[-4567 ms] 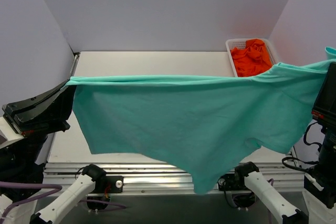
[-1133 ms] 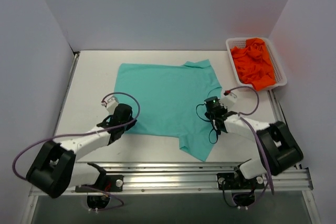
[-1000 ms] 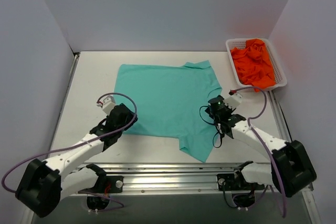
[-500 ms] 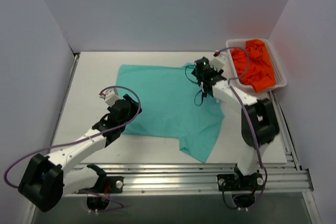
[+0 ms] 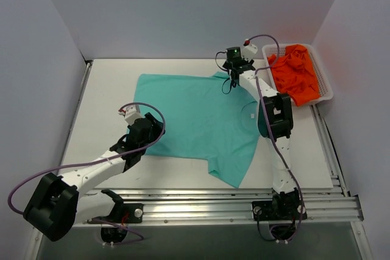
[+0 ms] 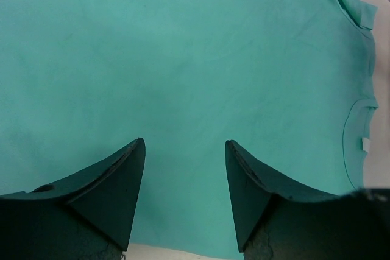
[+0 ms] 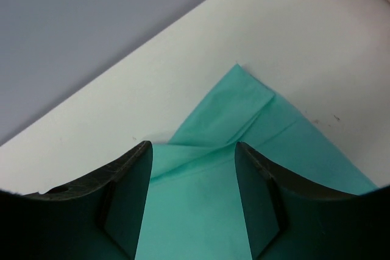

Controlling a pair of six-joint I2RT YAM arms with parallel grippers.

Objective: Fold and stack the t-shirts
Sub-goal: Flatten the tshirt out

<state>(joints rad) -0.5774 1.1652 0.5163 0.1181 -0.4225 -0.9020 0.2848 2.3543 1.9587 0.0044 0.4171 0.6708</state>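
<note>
T-shirt (image 5: 189, 114) left of basket (image 5: 326, 83), seemingly apart

We get bright, even, soft light from above in the overhead view: the white table (image 5: 103, 89) shows no glare, shadows on it are faint and short, and the orange t-shirts (image 5: 295, 71) throw a reddish tint onto the right wall (image 5: 332, 44). In the wrist views the left pincer (image 6: 183, 144) and right pincer (image 7: 192, 147) come out nearly black and slightly soft, while the teal t-shirt (image 6: 183, 59) beyond stays evenly lit and fairly sharp.
</note>
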